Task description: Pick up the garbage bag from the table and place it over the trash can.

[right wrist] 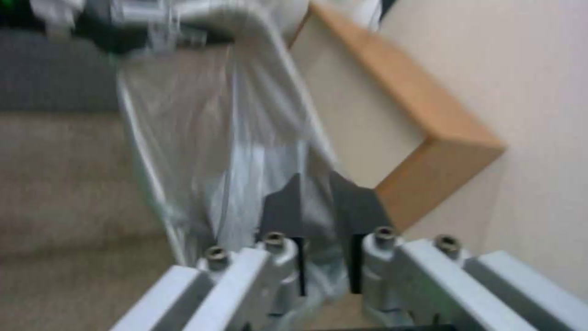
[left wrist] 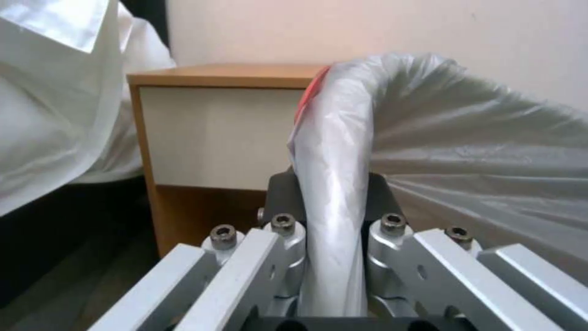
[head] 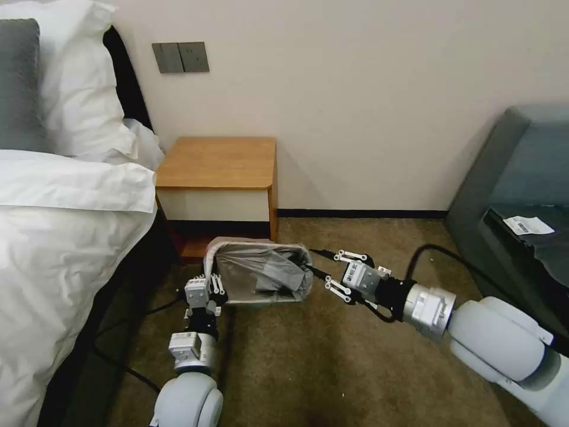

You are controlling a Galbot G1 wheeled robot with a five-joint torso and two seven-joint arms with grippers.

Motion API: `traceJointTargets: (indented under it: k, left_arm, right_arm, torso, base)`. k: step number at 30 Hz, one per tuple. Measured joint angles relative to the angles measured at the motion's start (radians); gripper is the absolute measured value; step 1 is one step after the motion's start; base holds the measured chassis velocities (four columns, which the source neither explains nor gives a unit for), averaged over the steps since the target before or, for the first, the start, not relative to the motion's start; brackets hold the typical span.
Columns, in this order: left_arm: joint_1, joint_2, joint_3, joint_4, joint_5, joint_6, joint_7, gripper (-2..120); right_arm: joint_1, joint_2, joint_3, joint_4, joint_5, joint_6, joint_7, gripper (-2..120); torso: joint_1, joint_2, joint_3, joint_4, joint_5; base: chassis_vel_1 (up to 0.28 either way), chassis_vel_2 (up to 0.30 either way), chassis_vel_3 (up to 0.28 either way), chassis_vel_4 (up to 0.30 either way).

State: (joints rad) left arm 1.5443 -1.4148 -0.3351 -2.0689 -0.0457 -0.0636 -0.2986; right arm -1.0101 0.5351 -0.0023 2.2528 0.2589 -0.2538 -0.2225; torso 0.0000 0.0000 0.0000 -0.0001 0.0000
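- We saw the garbage bag [head: 261, 274] draped over the trash can [head: 255, 296] at lower centre of the head view, below the table [head: 217, 161].
- Our left gripper [head: 208, 289] and right gripper [head: 317, 271] each pinched its edge.

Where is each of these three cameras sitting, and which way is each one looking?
Head view: from the robot's head, down at the carpet, the trash can wearing the garbage bag, the table behind; both arms show, left gripper and right gripper at opposite rims.
Left wrist view: on the left arm, along its fingers pinching the bagged rim, toward the table's drawer front.
Right wrist view: on the right arm, past its fingers onto the bag.
Shared: both wrist views catch bag and table.
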Motion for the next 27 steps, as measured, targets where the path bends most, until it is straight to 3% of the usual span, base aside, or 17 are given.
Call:
traceJointTargets:
  k: [4, 14, 27]
  left_arm:
    - [-0.001, 0.001, 0.002, 0.005, 0.003, -0.001, 0.003, 9]
    - [-0.001, -0.005, 0.003, 0.010, 0.014, -0.004, 0.008, 9]
    - [-0.008, -0.008, 0.004, 0.021, 0.022, -0.015, 0.013, 9]
  right_arm:
    - [0.054, 0.032, -0.087, -0.047, -0.028, -0.006, -0.006, 0]
    - [0.310, 0.162, -0.336, -0.194, -0.073, -0.034, -0.015, 0]
    - [0.580, 0.357, -0.642, -0.444, -0.024, -0.104, 0.028, 0]
  torso:
    - [0.000, 0.000, 0.000, -0.0001, -0.0001]
    - [0.000, 0.000, 0.000, 0.0002, -0.0003]
    - [0.000, 0.000, 0.000, 0.0001, -0.0001]
  base:
    - [0.000, 0.000, 0.000, 0.000]
    - [0.000, 0.000, 0.000, 0.000]
    - [0.000, 0.000, 0.000, 0.000]
